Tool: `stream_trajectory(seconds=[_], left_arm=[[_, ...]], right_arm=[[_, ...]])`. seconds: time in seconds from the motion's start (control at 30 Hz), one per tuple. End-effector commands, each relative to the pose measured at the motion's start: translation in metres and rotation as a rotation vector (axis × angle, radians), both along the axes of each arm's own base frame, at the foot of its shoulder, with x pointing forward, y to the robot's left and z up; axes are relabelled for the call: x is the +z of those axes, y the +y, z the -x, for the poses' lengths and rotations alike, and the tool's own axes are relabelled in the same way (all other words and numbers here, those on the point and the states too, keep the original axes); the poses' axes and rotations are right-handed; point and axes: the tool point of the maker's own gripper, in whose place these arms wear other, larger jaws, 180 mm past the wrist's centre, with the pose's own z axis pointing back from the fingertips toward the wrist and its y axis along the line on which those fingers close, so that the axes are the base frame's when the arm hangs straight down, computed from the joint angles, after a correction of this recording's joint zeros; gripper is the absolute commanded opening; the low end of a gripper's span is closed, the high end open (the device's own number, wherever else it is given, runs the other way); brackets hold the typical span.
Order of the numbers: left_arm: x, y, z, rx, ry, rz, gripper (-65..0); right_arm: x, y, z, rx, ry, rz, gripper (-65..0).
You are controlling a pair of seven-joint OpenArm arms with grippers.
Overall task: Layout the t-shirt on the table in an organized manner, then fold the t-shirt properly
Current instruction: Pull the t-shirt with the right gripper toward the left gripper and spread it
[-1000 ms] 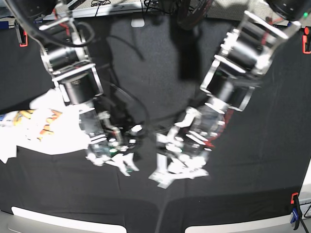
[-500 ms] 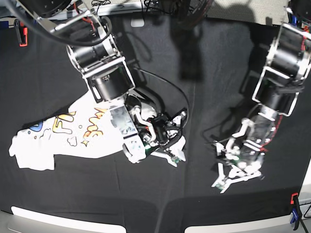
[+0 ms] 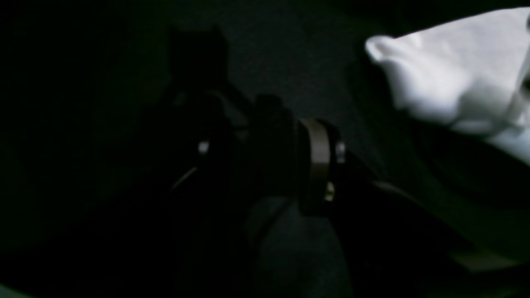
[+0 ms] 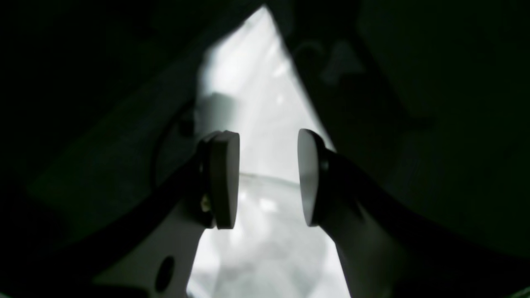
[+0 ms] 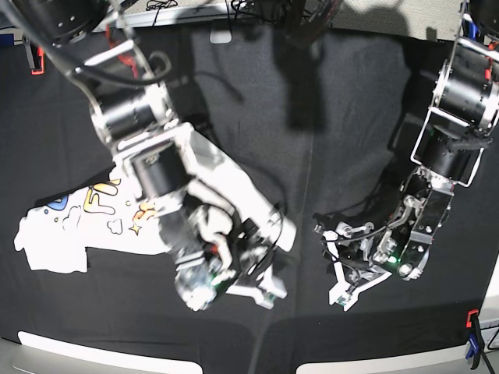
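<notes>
Base view shows the t-shirt lying print-up on the left half of the table, stretched in a long, uneven band: one sleeve end sits far left, and the white body runs right under the right arm to a bunched end beside the right gripper. That gripper's jaws look parted with nothing between them, close over the cloth. The left gripper hovers near the table, well apart from the shirt, its white fingers spread and empty. Right wrist view confirms the parted jaws: two pads stand with a clear gap between them, white fabric visible beyond, not pinched. Left wrist view is very dark; a rounded white fold of shirt shows at upper right, and I cannot tell the jaw state there. The cloth seems light, limp and easily dragged, so it will likely crumple when pushed. A pinch at a hem corner or shoulder seam, pulled taut between both arms, would probably flatten it best.
</notes>
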Motion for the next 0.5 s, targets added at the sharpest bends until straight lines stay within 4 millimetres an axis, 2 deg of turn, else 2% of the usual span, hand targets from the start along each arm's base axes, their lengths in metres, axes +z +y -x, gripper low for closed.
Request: stream_trajectory(seconds=[0.0, 0.27, 0.37, 0.47], left_arm=[[0.025, -0.005, -0.016, -0.010, -0.060, 0.037, -41.3], [0.028, -0.041, 0.002, -0.120, 0.006, 0.184, -41.3], [0.023, -0.060, 0.016, -0.143, 0.087, 0.227, -41.3], [0.026, -0.079, 0.019, -0.167, 0.093, 0.249, -41.3]], right_arm=[[0.024, -0.004, -0.017, -0.003, -0.058, -0.001, -42.0], [0.046, -0.095, -0.052, -0.188, -0.106, 0.006, -42.0], [0.053, -0.146, -0.058, -0.285, -0.117, -0.009, -42.0], [0.063, -0.211, -0.058, -0.399, -0.133, -0.016, -42.0]])
